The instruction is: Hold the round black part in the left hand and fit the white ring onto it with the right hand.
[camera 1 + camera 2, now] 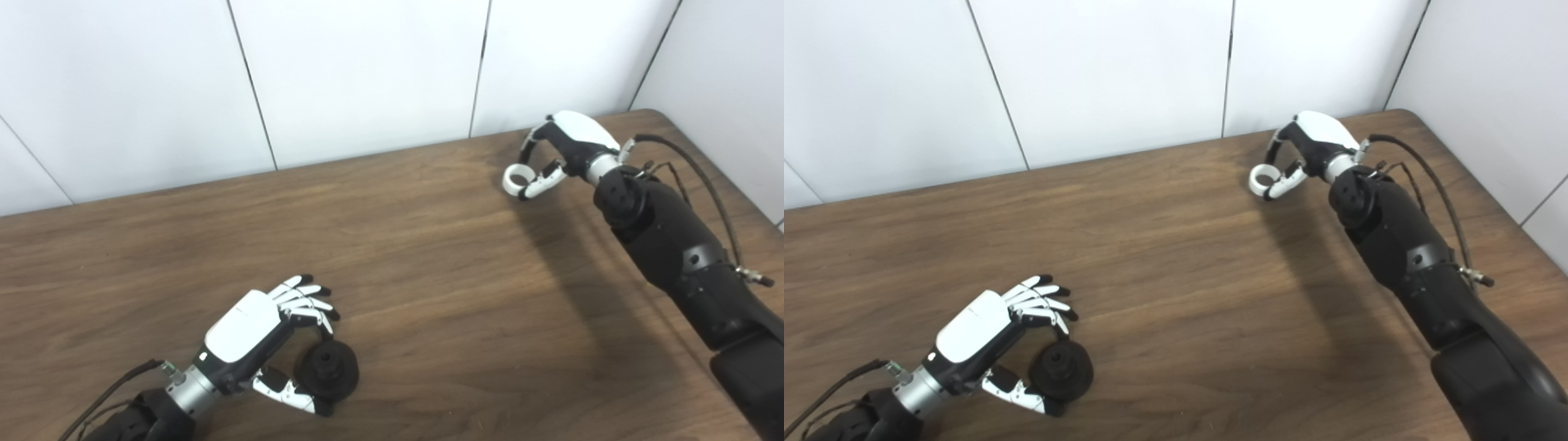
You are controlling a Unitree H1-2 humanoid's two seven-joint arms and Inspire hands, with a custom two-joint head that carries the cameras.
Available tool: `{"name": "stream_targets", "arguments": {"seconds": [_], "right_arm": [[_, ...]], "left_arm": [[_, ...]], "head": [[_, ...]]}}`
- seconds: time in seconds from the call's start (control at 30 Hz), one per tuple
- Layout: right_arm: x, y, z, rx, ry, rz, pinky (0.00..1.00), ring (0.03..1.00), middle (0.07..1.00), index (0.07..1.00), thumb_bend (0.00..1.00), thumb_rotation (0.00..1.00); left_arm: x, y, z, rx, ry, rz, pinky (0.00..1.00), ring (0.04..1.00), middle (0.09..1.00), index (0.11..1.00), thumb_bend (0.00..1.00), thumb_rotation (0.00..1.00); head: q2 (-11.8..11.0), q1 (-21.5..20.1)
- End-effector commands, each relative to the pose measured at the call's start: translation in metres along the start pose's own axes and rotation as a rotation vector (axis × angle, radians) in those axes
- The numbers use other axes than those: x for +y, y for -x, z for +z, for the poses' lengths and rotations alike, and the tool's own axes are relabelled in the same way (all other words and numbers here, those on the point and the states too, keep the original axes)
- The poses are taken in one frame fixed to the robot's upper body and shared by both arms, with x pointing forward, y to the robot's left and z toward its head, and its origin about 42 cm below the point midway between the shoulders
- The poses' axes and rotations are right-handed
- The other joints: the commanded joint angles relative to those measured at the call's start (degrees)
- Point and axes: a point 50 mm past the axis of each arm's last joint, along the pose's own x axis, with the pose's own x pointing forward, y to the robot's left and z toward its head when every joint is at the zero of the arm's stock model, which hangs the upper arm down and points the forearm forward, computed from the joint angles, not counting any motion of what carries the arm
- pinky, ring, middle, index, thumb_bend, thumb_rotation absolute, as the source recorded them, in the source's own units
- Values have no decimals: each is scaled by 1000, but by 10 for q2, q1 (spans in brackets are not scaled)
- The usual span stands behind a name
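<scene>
The round black part (327,369) rests on the wooden table (429,275) near the front left. My left hand (260,334) wraps around it. The thumb (288,392) presses its near rim and one finger curls down onto its far side, while the other fingers (306,297) stay spread above. Far off at the back right, my right hand (566,153) pinches the white ring (516,177) between thumb and a finger. The ring hangs just over the table top, hole facing up. The two hands are wide apart.
White wall panels (367,73) stand right behind the table's far edge. The table's rounded back-right corner (655,116) lies close to the right hand. A black cable (704,177) loops off the right forearm.
</scene>
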Motion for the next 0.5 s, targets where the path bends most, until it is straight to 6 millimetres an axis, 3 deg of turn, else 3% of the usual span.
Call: {"name": "stream_targets", "arguments": {"seconds": [0.0, 0.47], "right_arm": [[-30, -3, 28, -130, 17, -89, 998, 998, 826, 486, 524, 132], [-40, 38, 120, -488, 41, -60, 1000, 997, 811, 483, 525, 135]], "left_arm": [[9, -6, -8, 10, -29, 2, 956, 868, 733, 483, 522, 47], [5, -12, -14, 15, -38, -2, 966, 866, 731, 483, 522, 47]], "head": [[0, 0], [7, 13]]}}
